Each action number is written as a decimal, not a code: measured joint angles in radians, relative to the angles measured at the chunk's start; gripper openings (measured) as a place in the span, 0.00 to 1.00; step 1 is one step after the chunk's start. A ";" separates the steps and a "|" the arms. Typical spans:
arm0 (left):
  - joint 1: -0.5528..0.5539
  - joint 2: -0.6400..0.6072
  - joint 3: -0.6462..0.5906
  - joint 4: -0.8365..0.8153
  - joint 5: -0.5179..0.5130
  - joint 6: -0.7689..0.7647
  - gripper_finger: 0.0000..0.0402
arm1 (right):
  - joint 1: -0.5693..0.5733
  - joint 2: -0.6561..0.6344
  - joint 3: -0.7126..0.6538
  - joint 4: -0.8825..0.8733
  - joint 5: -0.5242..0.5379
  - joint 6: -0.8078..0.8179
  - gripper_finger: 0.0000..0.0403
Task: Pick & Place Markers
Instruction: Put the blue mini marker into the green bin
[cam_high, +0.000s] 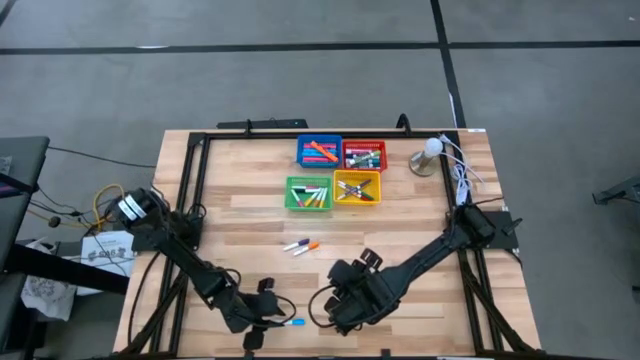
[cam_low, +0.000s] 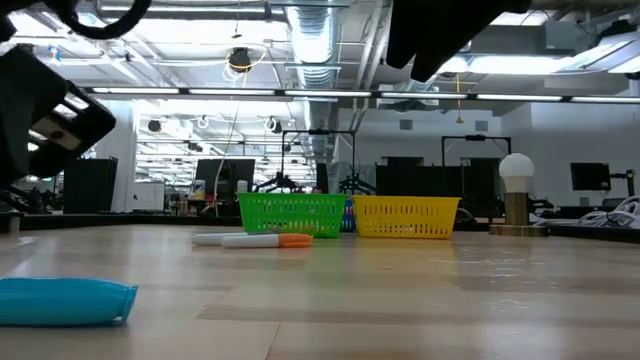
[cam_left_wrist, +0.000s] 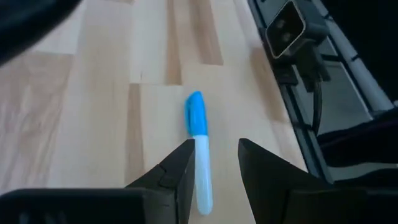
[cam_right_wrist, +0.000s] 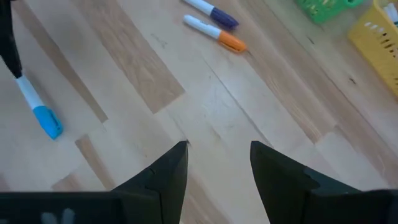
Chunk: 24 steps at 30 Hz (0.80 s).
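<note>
A marker with a blue cap (cam_left_wrist: 196, 115) and white body lies flat on the wood near the table's front edge (cam_high: 291, 322). My left gripper (cam_left_wrist: 214, 155) hovers open over it, one finger on each side of the white body, which runs close along one finger; no touch shows. My right gripper (cam_right_wrist: 217, 162) stands open over bare wood just right of it (cam_high: 328, 300). Two more markers, one orange-capped (cam_right_wrist: 216, 34) and one purple-capped (cam_right_wrist: 211, 12), lie side by side at mid-table (cam_high: 300, 246).
Four square trays holding markers stand at the far middle: blue (cam_high: 300, 152), red (cam_high: 384, 156), green (cam_high: 289, 194), yellow (cam_high: 378, 188). A white bulb on a round base (cam_high: 428, 155) and cables (cam_high: 460, 178) sit far right. A small camera (cam_left_wrist: 286, 28) is fixed at the front rail.
</note>
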 joint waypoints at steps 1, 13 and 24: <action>0.005 0.006 0.000 0.013 0.001 0.012 0.30 | 0.002 0.000 0.000 0.000 0.000 0.000 0.41; 0.012 0.121 0.000 0.056 0.003 0.031 0.30 | 0.014 0.000 0.000 -0.003 -0.001 0.000 0.41; 0.015 0.190 0.005 0.085 -0.059 -0.054 0.24 | 0.014 0.000 0.000 -0.003 0.000 0.000 0.41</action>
